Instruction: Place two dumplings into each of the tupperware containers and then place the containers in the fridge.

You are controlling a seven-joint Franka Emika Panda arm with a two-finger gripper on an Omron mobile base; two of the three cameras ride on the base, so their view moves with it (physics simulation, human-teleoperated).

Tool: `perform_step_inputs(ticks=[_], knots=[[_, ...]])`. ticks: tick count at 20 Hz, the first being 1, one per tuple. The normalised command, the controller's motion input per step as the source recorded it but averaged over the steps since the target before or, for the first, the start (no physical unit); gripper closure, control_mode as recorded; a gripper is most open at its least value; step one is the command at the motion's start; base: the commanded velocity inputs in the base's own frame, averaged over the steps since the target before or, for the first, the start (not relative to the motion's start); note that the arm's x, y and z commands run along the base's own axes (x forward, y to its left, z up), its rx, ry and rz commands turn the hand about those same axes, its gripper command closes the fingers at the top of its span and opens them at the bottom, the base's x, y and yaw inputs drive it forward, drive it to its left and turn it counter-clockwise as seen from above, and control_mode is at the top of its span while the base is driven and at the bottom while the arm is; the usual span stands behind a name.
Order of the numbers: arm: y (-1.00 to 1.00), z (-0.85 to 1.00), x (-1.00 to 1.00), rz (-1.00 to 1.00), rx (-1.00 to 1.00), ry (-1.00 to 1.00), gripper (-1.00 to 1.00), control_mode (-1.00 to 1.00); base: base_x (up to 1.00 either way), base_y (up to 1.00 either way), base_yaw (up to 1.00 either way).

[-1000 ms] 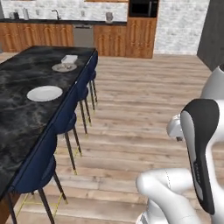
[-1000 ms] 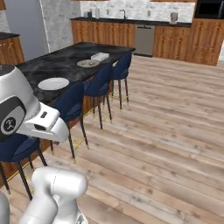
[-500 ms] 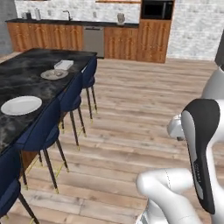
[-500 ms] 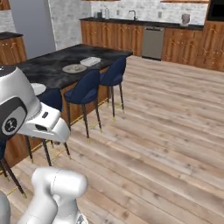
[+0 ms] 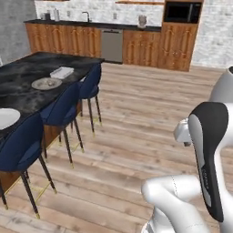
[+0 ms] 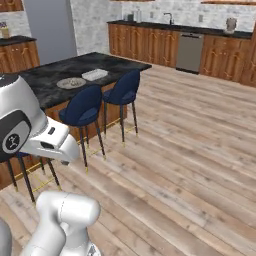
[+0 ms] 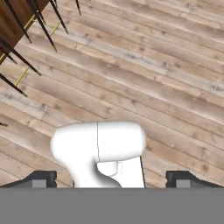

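While the end effector (image 7: pixel 111 179) hangs spread wide over plank floor (image 7: pixel 166 78), a tupperware container (image 5: pixel 62 72) rests on the dark island (image 5: pixel 27 73).

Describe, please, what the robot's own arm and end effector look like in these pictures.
The arm is made of glossy white, rounded shell segments, bulbous at the joints. A long black oval panel runs along one link, and a black ring marks a joint. No cables show, but faint lettering does. The end effector has two small dark, blocky finger tips with grey pads, set wide apart.
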Motion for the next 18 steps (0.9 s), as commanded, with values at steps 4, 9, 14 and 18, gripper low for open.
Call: perform_step_inputs(ticks=[4, 9, 14, 18], knots=[[0.00, 0.00, 0.00, 0.00, 0.00, 0.00, -1.00, 1.00, 0.45, -0.80, 0.35], [0.00, 0.00, 0.00, 0.00, 0.00, 0.00, -1.00, 1.00, 0.18, -0.52, 0.49], [0.00, 0.00, 0.00, 0.00, 0.00, 0.00, -1.00, 1.00, 0.00, -0.38, 0.58], [0.00, 0.00, 0.00, 0.00, 0.00, 0.00, -1.00, 1.00, 0.12, -0.55, 0.52]])
